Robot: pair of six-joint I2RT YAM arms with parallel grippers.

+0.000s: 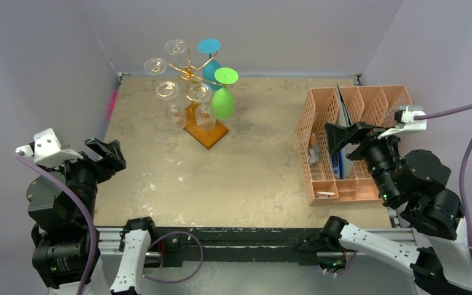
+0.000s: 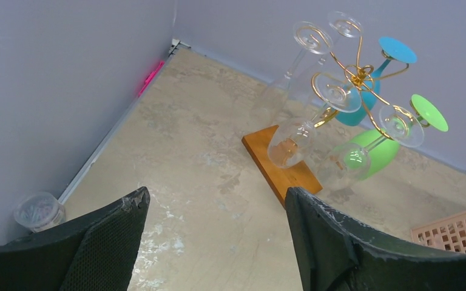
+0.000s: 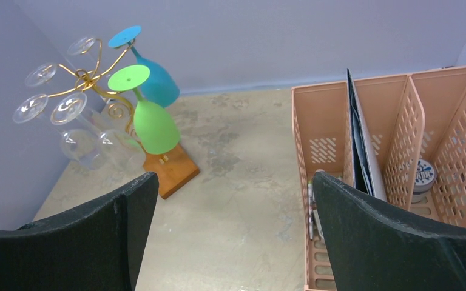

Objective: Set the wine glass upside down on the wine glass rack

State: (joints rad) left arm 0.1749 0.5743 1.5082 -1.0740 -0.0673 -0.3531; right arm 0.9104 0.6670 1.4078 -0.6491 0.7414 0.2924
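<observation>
rack (image 1: pixel 188 74) near far edge of tabletop (image 1: pixel 160 178) | green glass (image 1: pixel 223 102) hangs bowl-down: light, slick, brittle; I'd pinch the stem | my left claw (image 2: pixel 215 195), right claw (image 3: pixel 235 179): open, empty

Soft, even light from overhead fills all three views, leaving only faint shadows on the worktop (image 1: pixel 252 166). The gold rack (image 2: pixel 359 75) and clear glasses (image 2: pixel 291 142) glint mildly (small bright specks on the rims). The top view looks slightly soft.
</observation>
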